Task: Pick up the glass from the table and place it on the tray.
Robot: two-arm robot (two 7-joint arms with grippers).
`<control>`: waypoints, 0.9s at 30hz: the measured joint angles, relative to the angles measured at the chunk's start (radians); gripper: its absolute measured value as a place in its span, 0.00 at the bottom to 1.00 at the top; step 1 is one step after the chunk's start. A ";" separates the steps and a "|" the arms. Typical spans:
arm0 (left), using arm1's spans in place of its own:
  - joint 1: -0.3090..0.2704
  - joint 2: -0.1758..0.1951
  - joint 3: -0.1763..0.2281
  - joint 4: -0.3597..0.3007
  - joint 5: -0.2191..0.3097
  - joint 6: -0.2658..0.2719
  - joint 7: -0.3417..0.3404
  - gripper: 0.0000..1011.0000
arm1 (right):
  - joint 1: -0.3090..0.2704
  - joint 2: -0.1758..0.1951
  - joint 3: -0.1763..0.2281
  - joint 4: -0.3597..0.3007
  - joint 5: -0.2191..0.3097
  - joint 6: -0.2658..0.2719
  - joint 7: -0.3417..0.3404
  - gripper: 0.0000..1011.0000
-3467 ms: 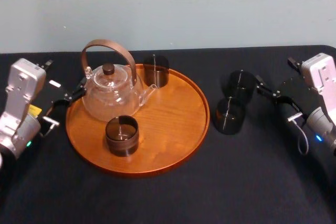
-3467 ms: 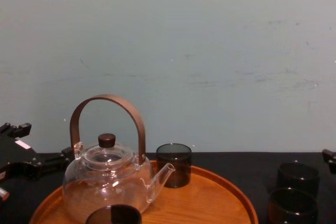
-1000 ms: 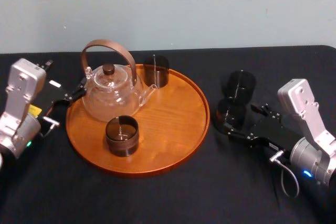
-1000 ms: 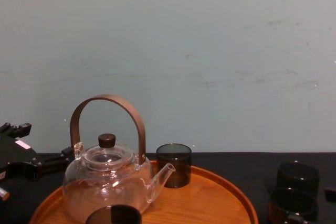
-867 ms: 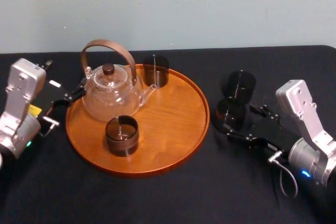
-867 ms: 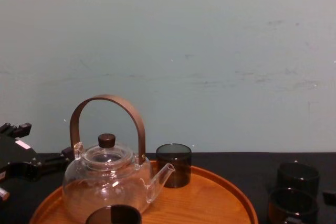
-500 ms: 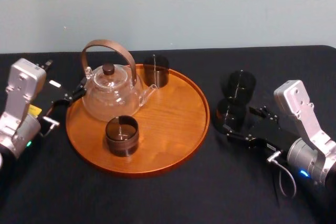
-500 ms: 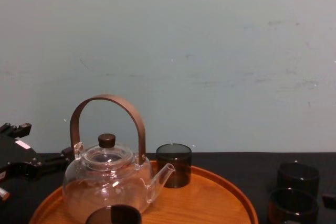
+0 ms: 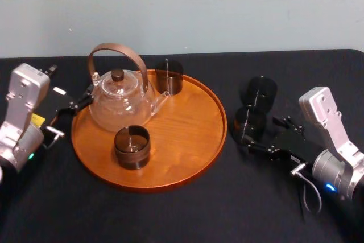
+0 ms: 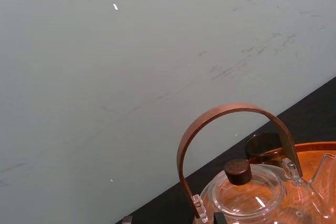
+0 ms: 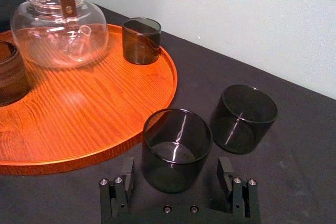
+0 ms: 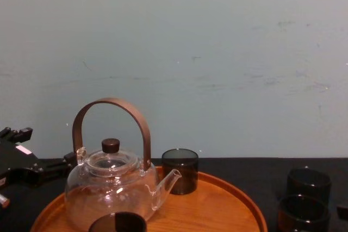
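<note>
My right gripper (image 11: 176,167): spread wide and low over the black table (image 9: 187,214), one finger on either side of the glass, neither quite touching it as far as I can tell
Glass (image 11: 177,148): upright on the cloth, just beside the rim of the tray (image 9: 182,123), with a second glass (image 11: 243,118) close behind it
How it will handle: I judge it light, rigid, smooth-walled and breakable, so likely to slip under my pads; it wants a firm but gentle squeeze
Where to hold: across the round wall at about mid-height, pads opposite each other and clear of its neighbour
Right wrist view: shows the small gaps between my fingers and the wall, which the head view leaves unclear
Head view: shows bare wood on the tray's near right, away from the teapot (image 9: 119,103) and a third glass (image 9: 132,147)
Chest view: shows the glass side-on at lower right
My left gripper (image 9: 77,103): parked by the tray's left edge
</note>
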 joint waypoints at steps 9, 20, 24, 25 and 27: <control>0.000 0.000 0.000 0.000 0.000 0.000 0.000 0.99 | 0.022 -0.025 0.015 0.031 -0.001 0.002 0.027 0.99; 0.000 0.000 0.000 0.000 0.000 0.000 0.000 0.99 | 0.060 -0.049 0.014 0.066 -0.001 0.013 0.054 0.99; 0.000 0.000 0.000 0.000 0.000 0.000 0.000 0.99 | 0.071 -0.056 0.011 0.083 0.002 0.014 0.059 0.99; 0.000 0.000 0.000 0.000 0.000 0.000 0.000 0.99 | 0.074 -0.058 0.011 0.087 0.002 0.014 0.060 0.99; 0.000 0.000 0.000 0.000 0.000 0.000 0.000 0.99 | 0.081 -0.062 0.009 0.097 0.004 0.016 0.063 0.99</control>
